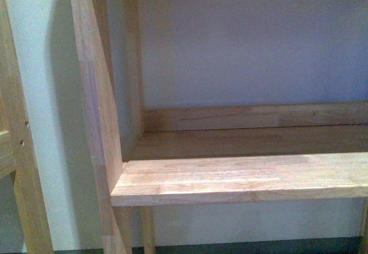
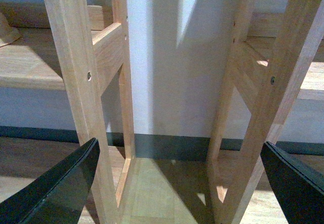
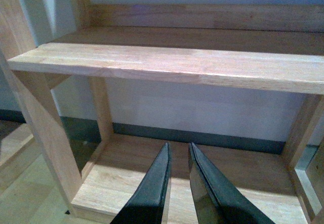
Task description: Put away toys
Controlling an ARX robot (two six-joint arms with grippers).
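Left hand (image 2: 177, 183) spread wide, empty; right hand (image 3: 178, 183) nearly closed, empty. No toy visible; either arm may strike the shelf (image 1: 241, 176) while searching.

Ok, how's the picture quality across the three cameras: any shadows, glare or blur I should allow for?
Front view: soft and a bit grainy, the shelf brightly lit in front and shadowed at the back, a broad shadow on the wall beside the upright. Left wrist view: a sunlit patch high on the wall, bright streaks on the floor; the left hand shows dark. Right wrist view: sunlight across the bottom board, no glare; the right hand is sharp.
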